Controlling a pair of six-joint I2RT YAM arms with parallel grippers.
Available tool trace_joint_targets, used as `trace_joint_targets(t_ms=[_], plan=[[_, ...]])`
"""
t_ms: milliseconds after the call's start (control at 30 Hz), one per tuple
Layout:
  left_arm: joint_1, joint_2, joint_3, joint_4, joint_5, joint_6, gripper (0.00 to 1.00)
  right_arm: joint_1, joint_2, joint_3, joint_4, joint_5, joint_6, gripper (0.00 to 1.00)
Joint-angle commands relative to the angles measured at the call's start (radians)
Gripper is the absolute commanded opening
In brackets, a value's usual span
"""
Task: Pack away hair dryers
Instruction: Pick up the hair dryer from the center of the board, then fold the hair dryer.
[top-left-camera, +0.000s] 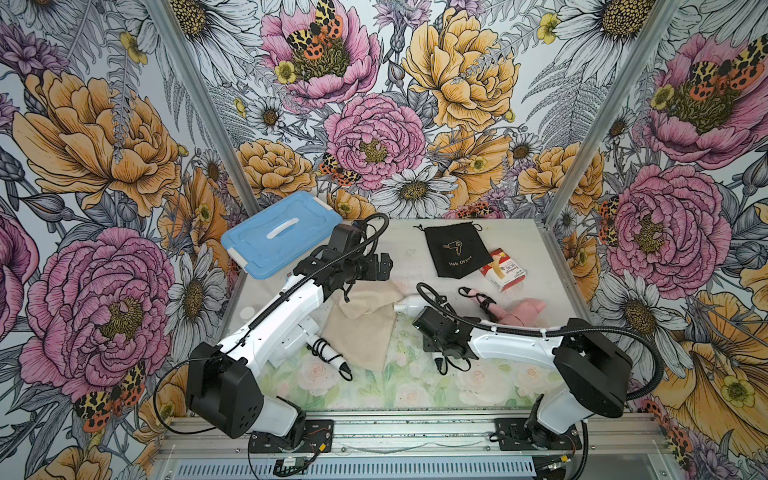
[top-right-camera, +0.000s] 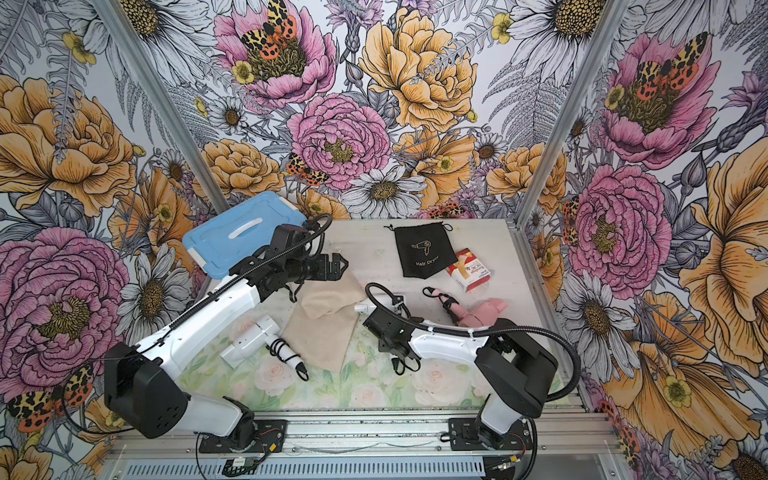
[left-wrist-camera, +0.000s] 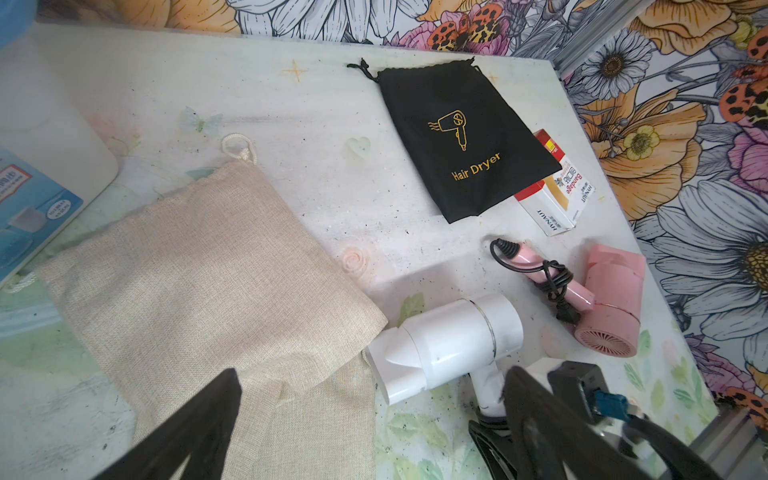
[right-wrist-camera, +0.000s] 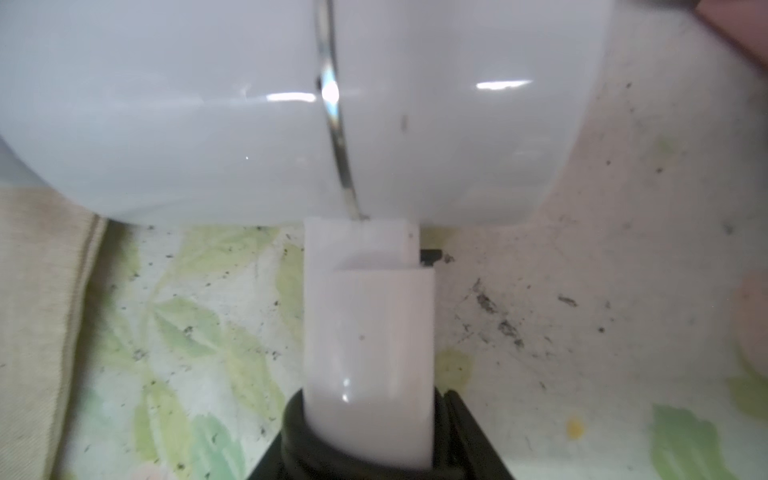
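The small white plastic hair dryer (left-wrist-camera: 449, 340) lies on its side near the middle of the desk (top-left-camera: 399, 249). Its nozzle is just beside the edge of the beige cloth drawstring pouch (left-wrist-camera: 199, 270), and perhaps touches it. The right claw (right-wrist-camera: 368, 419) is low at the handle of this dryer. In the right wrist view the white handle stands between the two jaws, which are set narrow on both sides of it. I cannot tell from the pictures whether they already press on it. The left claw (top-left-camera: 380, 266) hovers wide and empty near the far end of the beige pouch.

I judge this dryer to be light and hollow, with a stiff and glossy shell, so it is probably slippery. The barrel is round and looks too wide for the jaws. The handle is the better place to hold, because it is narrow and its sides are flatter. Where the handle meets the barrel there is a step that looks like a folding joint, so the body may swing when it is lifted. A hold close to the barrel seems the safest. The black cord wound on the lower handle is soft. It may shift under the jaws or catch on the mouth of the pouch.

The pink plastic hair dryer (top-left-camera: 519, 311) lies toward the right edge of the desk. The second white hair dryer (top-right-camera: 249, 338) lies on the left, close to the left arm. No dryer is in a pouch yet.
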Motion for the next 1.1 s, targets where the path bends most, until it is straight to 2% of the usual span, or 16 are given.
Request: trace_joint_targets(t_ms=[0,133,267,367,533,733,1067], plan=[[0.02,-0.01,0.064,-0.007,0.068,-0.021,0.99,-0.004,-0.122,0.027,0.041,0.082,-0.144,0.16],[0.044,-0.019,0.1,-0.017,0.131,-0.027,0.99,-0.009,-0.21,0.048,0.043,0.152,-0.314,0.16],[0.087,-0.031,0.131,-0.017,0.245,-0.027,0.99,-0.019,-0.277,0.072,0.071,0.216,-0.52,0.14],[0.113,-0.045,0.144,-0.015,0.338,0.006,0.99,-0.035,-0.328,0.072,0.151,0.213,-0.678,0.13],[0.137,-0.068,0.15,-0.015,0.448,0.097,0.99,-0.074,-0.383,0.077,0.284,0.139,-0.883,0.14],[0.138,-0.073,0.155,-0.015,0.603,0.189,0.99,-0.104,-0.37,0.132,0.312,0.061,-1.04,0.16],[0.115,-0.046,0.187,-0.059,0.662,0.319,0.99,-0.166,-0.331,0.213,0.326,-0.118,-1.166,0.18]])
